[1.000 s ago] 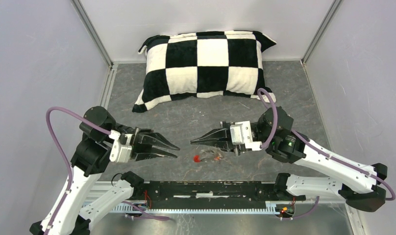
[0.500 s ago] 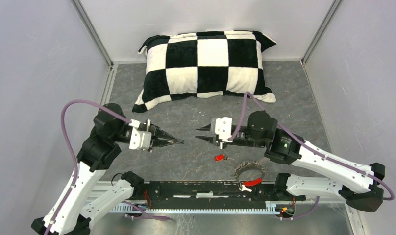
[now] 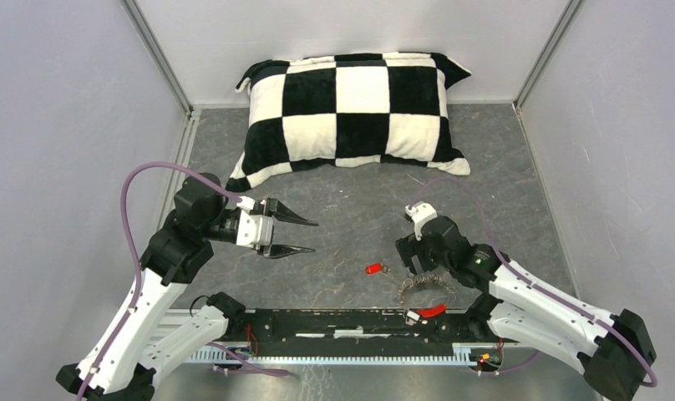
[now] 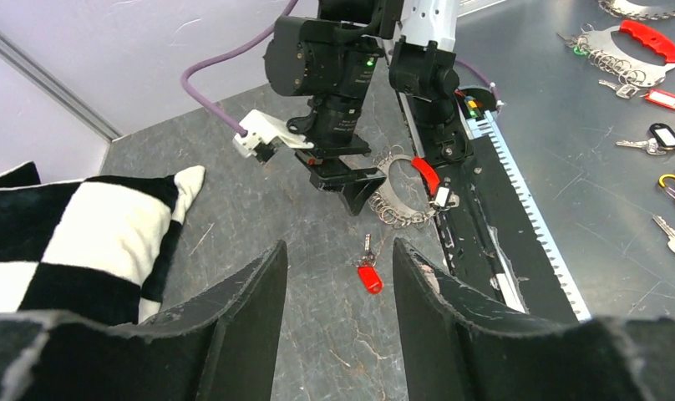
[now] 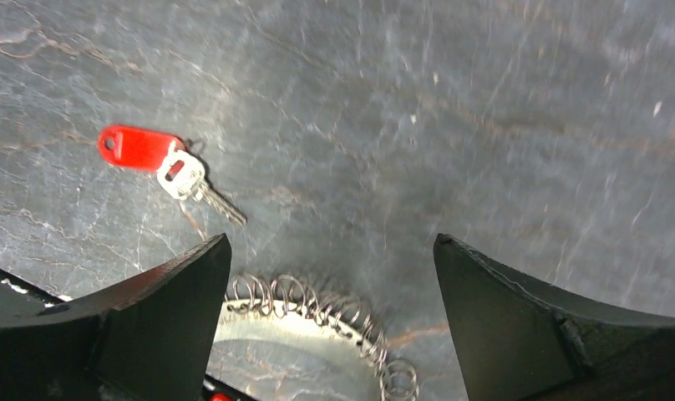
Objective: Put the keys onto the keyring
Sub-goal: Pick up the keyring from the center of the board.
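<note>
One of the keys [image 3: 373, 269], a small silver one on a red tag [image 5: 138, 146], lies flat on the grey floor [image 3: 342, 209]. The keyring [image 3: 423, 286], a silvery coil loop with a short red section [image 3: 433, 311], rests just right of it against the black rail. My right gripper [image 3: 413, 261] points down over the coil [image 5: 317, 305] with its jaws wide open and empty. My left gripper [image 3: 316, 236] hovers to the left, open and empty, and the red key [image 4: 369, 278] shows on the floor between its fingers [image 4: 242, 317]. No other key lies on the floor.
A black-and-white checked pillow [image 3: 355, 109] fills the back of the cell. The black rail [image 3: 351, 322] runs along the near edge. Beyond it, a metal bench [image 4: 568, 175] holds several loose keys, tags and rings. White walls close in left and right.
The right arm swung down over the keyring and its jaws opened wide. The left gripper sank a little and opened. Key and keyring now lie apart, the ring nearer the rail.
</note>
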Robot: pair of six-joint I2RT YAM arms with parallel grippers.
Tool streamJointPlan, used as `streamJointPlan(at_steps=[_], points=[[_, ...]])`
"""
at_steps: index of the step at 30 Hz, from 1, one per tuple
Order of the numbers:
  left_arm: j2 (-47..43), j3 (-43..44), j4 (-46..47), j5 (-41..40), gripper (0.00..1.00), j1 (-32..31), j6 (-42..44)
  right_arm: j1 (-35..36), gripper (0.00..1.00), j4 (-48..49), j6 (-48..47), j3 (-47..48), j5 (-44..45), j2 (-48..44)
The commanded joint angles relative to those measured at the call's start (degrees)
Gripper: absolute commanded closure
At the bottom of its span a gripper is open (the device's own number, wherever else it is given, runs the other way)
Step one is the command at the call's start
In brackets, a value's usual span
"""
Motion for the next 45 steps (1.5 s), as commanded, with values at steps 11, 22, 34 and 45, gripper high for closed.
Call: streamJointPlan(at_steps=[11, 22, 34, 45], points=[[-0.7, -1.8, 0.9, 0.1, 0.43, -0.1, 2.5, -0.2, 0.02, -17.2, 30.1, 4.1, 16.2, -9.4], [-1.1, -2.3, 2.8, -0.3, 0.42, -0.1, 0.8, -0.3, 0.50, -27.3, 37.6, -1.9, 8.7, -6.9], [-1.8, -2.3, 2.8, -0.6, 0.42, -0.1, 0.8, -0.3, 0.81, -16.8, 35.7, -7.4, 8.6, -6.1], [-2.0, -2.0, 1.9, 0.0, 0.42, -0.1, 0.0, -0.2, 1.00, -8.8, 27.2, -7.5, 12.3, -6.4]])
